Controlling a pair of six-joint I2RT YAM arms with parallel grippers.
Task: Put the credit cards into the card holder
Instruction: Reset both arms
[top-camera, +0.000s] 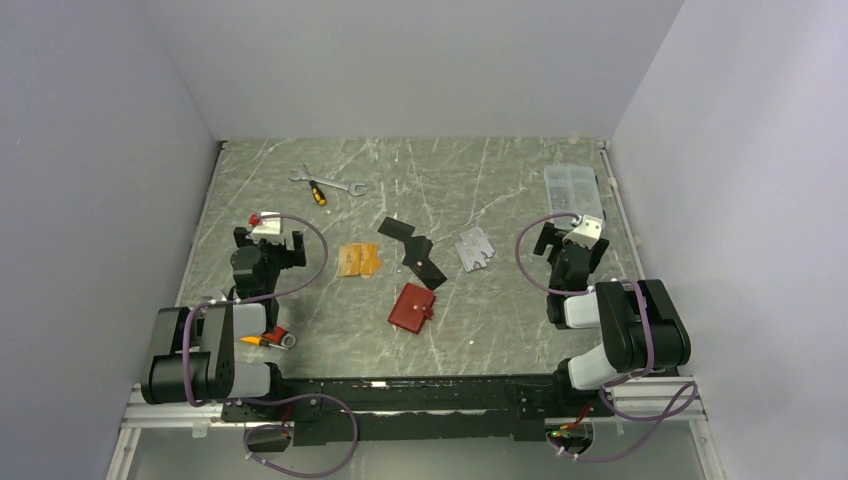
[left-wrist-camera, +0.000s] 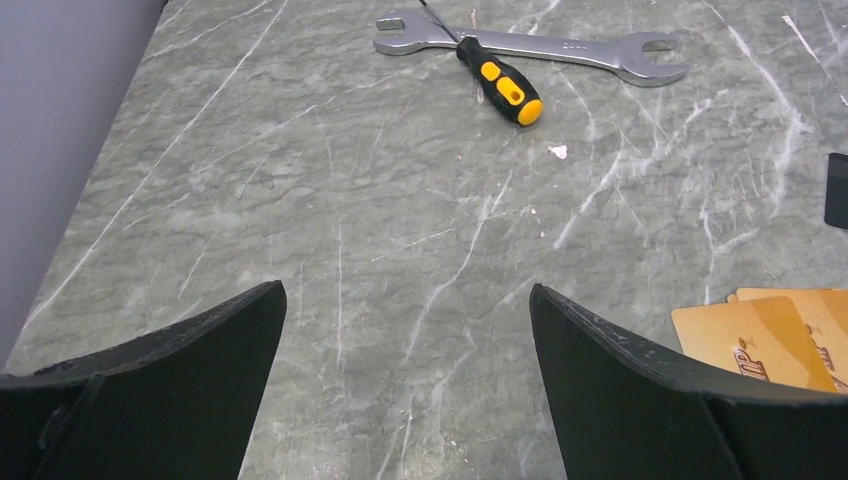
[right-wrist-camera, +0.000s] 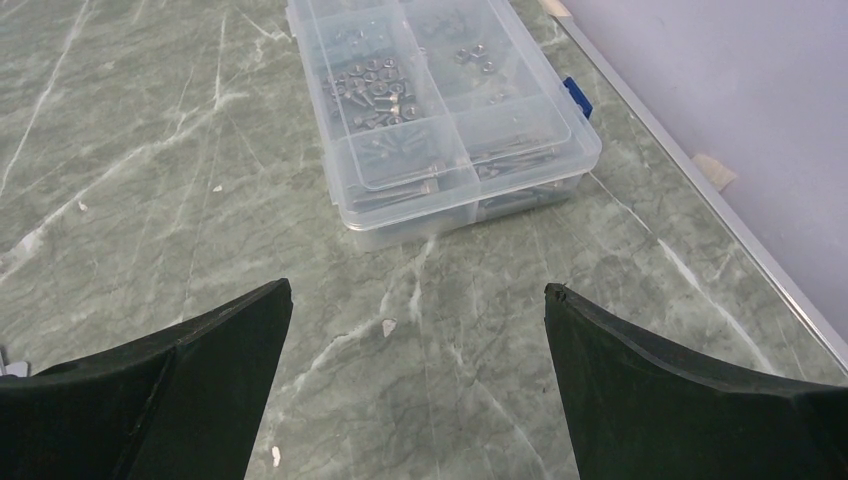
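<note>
The left gripper (top-camera: 268, 243) hangs well left of the dark-red card holder (top-camera: 411, 307), jaws spread wide and empty. The orange credit cards (top-camera: 359, 260) lie just up-left of the holder, the black cards (top-camera: 414, 250) just beyond it, and the silver-grey cards (top-camera: 474, 248) up-right. The right gripper (top-camera: 571, 248), far right of it, gapes empty too. The holder looks folded shut, so it is probably best to pin it with one claw and unsnap it before lifting any card.

Polished metal wrench (left-wrist-camera: 530, 45), clear glossy plastic box (right-wrist-camera: 445, 110), veined stone-look table (left-wrist-camera: 330, 230), glossy orange cards (left-wrist-camera: 770, 335)
</note>
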